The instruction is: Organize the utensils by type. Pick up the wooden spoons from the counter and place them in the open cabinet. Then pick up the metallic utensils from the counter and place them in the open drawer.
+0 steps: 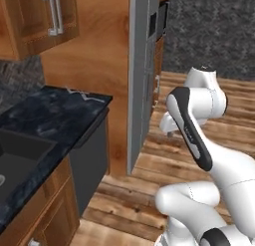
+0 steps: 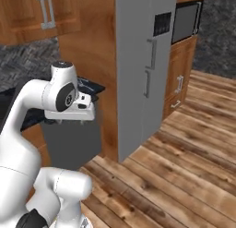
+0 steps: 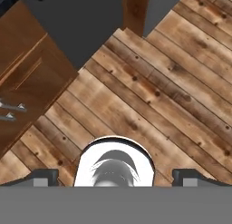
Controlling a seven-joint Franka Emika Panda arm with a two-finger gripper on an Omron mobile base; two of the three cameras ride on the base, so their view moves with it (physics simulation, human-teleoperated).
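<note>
Nearest to us, in the left base view, the white arm (image 1: 199, 140) rises from the lower right corner, its joints folded above a wooden plank floor (image 1: 149, 190). In the hand view we look straight down at that floor, and the two dark fingertips (image 3: 43, 177) sit at the far left and far right of the bottom edge, so the gripper (image 3: 115, 177) stands spread wide with nothing between its jaws. It hangs over bare planks, well apart from any worktop.

The counter (image 1: 45, 120), black with faint pale veins, lies at the left of the left base view, with a dark sink basin (image 1: 20, 160) sunk into it. We cannot make out any spoons or cutlery on the part of the counter we can see; the surface is dark and the picture is coarse.

Above the counter, at the top left, hangs an orange-brown wall cabinet (image 1: 30, 26) with silver bar handles (image 1: 54, 13); its doors look closed. A tall grey refrigerator (image 2: 143, 70) stands just past the end of the counter, and beyond it a built-in oven unit (image 2: 186, 21) sits in wooden cabinetry.
</note>
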